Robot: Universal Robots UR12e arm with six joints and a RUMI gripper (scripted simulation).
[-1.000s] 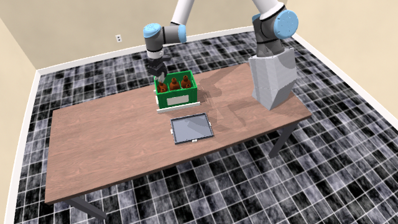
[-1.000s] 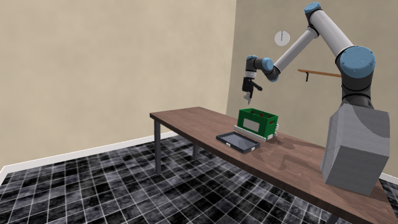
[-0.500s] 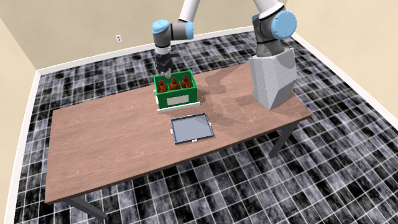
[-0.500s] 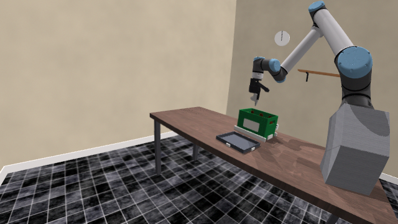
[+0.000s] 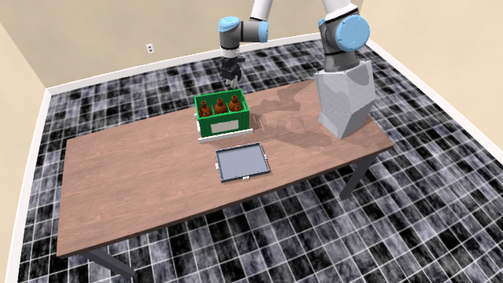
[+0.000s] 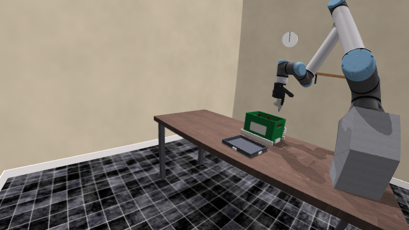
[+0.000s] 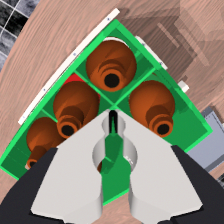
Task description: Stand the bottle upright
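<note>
Above the green crate, the pincer hangs clenched with nothing in its grasp, its pale fingertips pointing down. The exterior view shows open air between those tips and the crate's rim.

The crate stands upright on the bench, divided into compartments by thin green walls. All five brown bottles are inside it: three in the row farther from the tray, two in the nearer row, one at each end. Between those two, the middle compartment shows green floor. The wrist view leaves one bottle mostly hidden behind the fingers, and which bottle has the odd neck cannot be told. The task's bottle is therefore among the five in the crate.

A long white rail runs close along the crate's tray-facing side, and another white rail follows the opposite side. Past the first rail, a strip of wood separates crate and tray. The tray lies flat, with its low dark rim around a bare floor and small white blocks just beside its edges. Wood lies open between the tray and the grey pedestal, which is well apart from it.

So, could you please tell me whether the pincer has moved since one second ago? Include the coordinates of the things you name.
Yes. In the top view, the pincer [image 5: 233,83] [image 6: 279,109] [image 7: 112,111] has shifted right relative to the green crate [image 5: 224,118] [image 6: 266,128] [image 7: 165,81], from its left end toward its middle.
</note>
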